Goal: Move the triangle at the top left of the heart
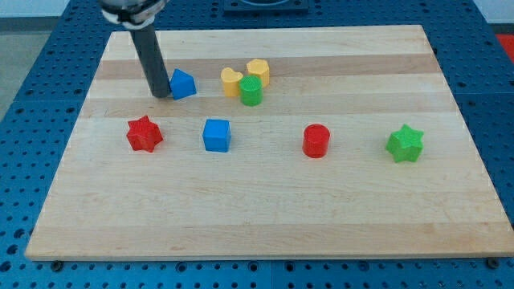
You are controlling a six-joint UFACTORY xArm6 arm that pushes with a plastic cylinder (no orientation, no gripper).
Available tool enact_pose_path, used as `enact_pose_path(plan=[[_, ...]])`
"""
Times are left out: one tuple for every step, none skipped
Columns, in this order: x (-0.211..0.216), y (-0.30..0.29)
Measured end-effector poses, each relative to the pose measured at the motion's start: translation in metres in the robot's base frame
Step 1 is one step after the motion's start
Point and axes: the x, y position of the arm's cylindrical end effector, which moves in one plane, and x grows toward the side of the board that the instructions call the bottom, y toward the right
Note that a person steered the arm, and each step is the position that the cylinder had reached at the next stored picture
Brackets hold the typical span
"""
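Note:
A blue triangle block [184, 83] lies on the wooden board toward the view's upper left. My tip [161, 95] stands right against its left side. A yellow heart [231, 82] lies to the right of the triangle, with a small gap between them. A green cylinder [251, 91] touches the heart's right side, and a yellow hexagon-like block [258, 71] sits just above the cylinder.
A red star [144, 133] lies at the left, a blue cube [217, 135] in the middle, a red cylinder [316, 140] right of centre, and a green star [405, 143] at the right. The board's top edge [265, 27] runs close above the cluster.

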Motion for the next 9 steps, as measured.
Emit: enact_pose_path(plan=[[0.024,0.002],[-0.004,0.008],[-0.060,0.009],[-0.090,0.013],[-0.069,-0.013],[-0.044,-0.033],[-0.031,-0.010],[-0.055,0.027],[-0.078,0.042]])
